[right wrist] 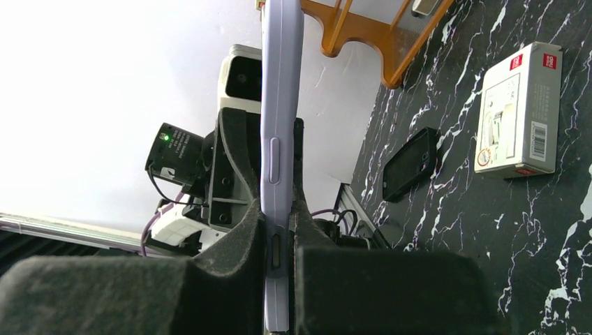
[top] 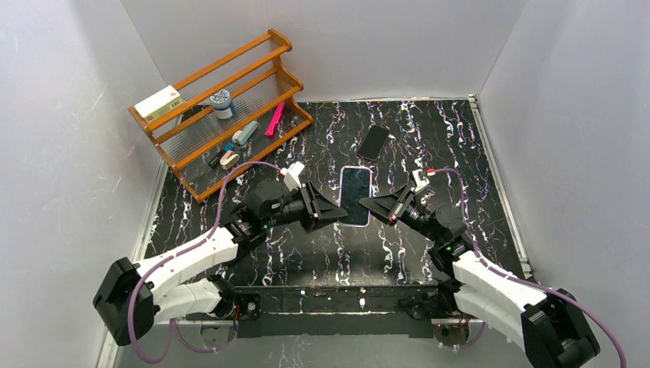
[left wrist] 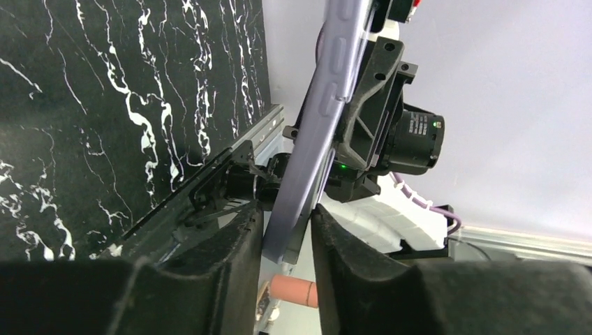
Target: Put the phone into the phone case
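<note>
1. Plainly the task is only partway along. The phone point(top: 355, 195), a lavender-edged slab with a dark glass face, is held up off the marble table point(top: 306, 261) at mid-table, between the two arms. I can make out no case around it.
2. The right gripper point(right wrist: 279, 237) is clamped on the phone's right edge. In its own wrist view both pads press flat against the two faces, so this arm carries the phone.
3. The left gripper point(left wrist: 286, 223) has its fingers straddling the opposite, left edge very closely. I cannot tell whether they pinch the phone or stand just off it.
4. The phone case point(top: 373, 142), as I judge the dark flat thing to be, lies on the table beyond the phone and a little to the right. It is well apart from both grippers and nothing touches it. It is too small to be sure of its open side.
5. Done, by my reading: the phone is off the table and held by the right arm.
6. Left to do: bring phone and case together, line up the corners, and press until the phone seats all round.
7. One doubt remains: the lavender rim could itself be a shell, in which case more is finished than I say.
</note>
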`<act>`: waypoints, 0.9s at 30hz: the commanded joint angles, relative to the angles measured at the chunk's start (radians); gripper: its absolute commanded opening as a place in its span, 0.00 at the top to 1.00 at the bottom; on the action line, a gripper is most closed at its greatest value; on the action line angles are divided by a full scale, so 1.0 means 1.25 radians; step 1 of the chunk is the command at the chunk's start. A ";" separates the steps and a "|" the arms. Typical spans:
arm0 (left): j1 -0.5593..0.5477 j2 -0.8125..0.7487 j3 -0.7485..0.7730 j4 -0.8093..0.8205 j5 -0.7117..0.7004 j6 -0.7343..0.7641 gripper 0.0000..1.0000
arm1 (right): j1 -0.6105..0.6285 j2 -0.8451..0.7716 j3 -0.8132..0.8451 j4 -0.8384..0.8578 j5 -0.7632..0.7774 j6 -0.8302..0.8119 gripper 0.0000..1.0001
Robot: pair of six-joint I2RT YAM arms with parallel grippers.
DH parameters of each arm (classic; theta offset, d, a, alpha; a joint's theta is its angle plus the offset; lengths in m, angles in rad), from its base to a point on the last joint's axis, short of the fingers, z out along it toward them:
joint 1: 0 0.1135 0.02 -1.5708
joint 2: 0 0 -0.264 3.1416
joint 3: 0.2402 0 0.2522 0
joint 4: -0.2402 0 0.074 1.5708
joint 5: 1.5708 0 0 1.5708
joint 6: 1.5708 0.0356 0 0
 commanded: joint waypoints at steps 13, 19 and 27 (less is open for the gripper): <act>0.002 0.000 0.060 -0.196 -0.057 0.108 0.86 | 0.001 -0.031 0.064 -0.063 -0.029 -0.111 0.99; 0.007 -0.048 0.084 -0.197 -0.085 0.149 0.40 | 0.000 -0.027 0.059 -0.075 -0.118 -0.160 0.99; 0.038 -0.066 0.148 -0.249 -0.130 0.264 0.32 | 0.001 -0.027 0.034 0.032 -0.252 -0.151 0.99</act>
